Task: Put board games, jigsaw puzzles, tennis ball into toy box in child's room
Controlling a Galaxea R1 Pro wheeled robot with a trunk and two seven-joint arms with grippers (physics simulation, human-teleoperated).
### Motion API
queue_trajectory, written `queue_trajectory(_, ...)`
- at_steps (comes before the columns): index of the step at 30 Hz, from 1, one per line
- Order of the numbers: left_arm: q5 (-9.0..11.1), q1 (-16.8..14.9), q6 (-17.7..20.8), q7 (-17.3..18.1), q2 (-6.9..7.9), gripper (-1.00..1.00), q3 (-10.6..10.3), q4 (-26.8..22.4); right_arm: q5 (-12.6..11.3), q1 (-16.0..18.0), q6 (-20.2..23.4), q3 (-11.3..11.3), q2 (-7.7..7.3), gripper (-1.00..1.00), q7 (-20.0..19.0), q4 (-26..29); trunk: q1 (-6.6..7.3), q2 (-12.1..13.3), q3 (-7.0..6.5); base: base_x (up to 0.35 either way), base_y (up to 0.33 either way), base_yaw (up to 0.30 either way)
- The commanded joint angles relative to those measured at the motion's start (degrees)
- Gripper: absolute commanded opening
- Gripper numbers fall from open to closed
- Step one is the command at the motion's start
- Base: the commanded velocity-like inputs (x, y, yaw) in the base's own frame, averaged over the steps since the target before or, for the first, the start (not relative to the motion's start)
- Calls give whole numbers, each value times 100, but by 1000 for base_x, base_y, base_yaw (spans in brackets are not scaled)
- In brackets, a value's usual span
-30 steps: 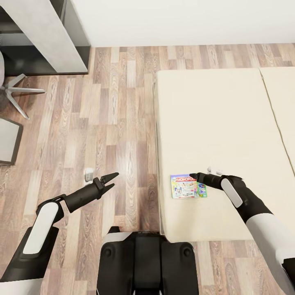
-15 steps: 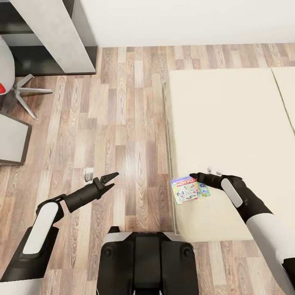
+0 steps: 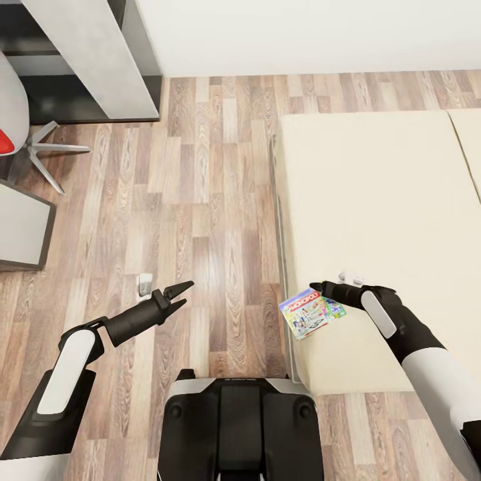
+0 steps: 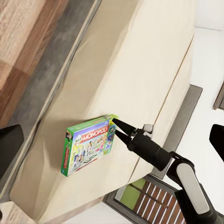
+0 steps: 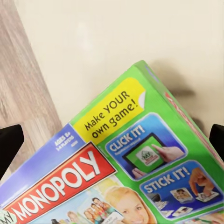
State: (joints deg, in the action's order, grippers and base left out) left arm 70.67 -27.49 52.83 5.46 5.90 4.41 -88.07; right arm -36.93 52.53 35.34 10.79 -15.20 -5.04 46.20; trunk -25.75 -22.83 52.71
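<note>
My right gripper (image 3: 322, 291) is open at the corner of the Monopoly board game (image 3: 307, 314), a flat white-green box with a red banner. The box lies on the beige bed (image 3: 381, 200), by its near left edge. The left wrist view shows the same box (image 4: 88, 144) with the right gripper's open fingers at one corner. In the right wrist view the box lid (image 5: 121, 168) sits close between the dark fingertips (image 5: 9, 142). My left gripper (image 3: 184, 294) is open over the wood floor, holding nothing.
A pale grey desk (image 3: 100, 60) stands at the far left, with a chair's star base (image 3: 47, 150) beside it. A lower dark grey desk (image 3: 20, 227) pokes in from the left edge. A small white object (image 3: 145, 284) lies on the floor near the left gripper.
The Monopoly box lay flat on the bed; now it still lies there, turned and nearer the bed's left edge. The camera has shifted, so the bed sits further right in the picture.
</note>
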Motion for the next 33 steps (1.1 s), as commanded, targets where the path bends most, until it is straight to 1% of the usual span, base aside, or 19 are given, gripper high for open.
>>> queue_trajectory(1, -44, -2, 26, 46, -1, 100, 8, 1, 10, 3, 17, 10, -8, 100, -15, 3, -3, -9, 6, 0, 19, 0)
queue_trajectory(26, -44, -2, 26, 43, -1, 100, 5, 0, 5, 3, 11, -18, -63, 100, -13, 3, -3, -9, 6, 0, 4, 0)
queue_trajectory(29, -44, -2, 26, 43, -1, 100, 2, 0, 4, 8, 8, -22, -86, 100, -10, 11, -3, -9, 6, 0, 0, 0)
queue_trajectory(31, -44, -2, 26, 40, -3, 100, 1, 0, 3, 37, 5, -26, -139, 100, -9, 34, -3, -9, 6, 0, 0, 0)
queue_trajectory(32, -44, -2, 26, 40, -3, 100, 1, 0, 3, 37, 5, -26, -139, 100, -9, 34, -3, -9, 6, 0, 0, 0)
queue_trajectory(33, -44, -2, 26, 39, -4, 100, 1, 0, 3, 58, 4, -28, -179, 100, -8, 47, -3, -9, 6, 0, 0, 0)
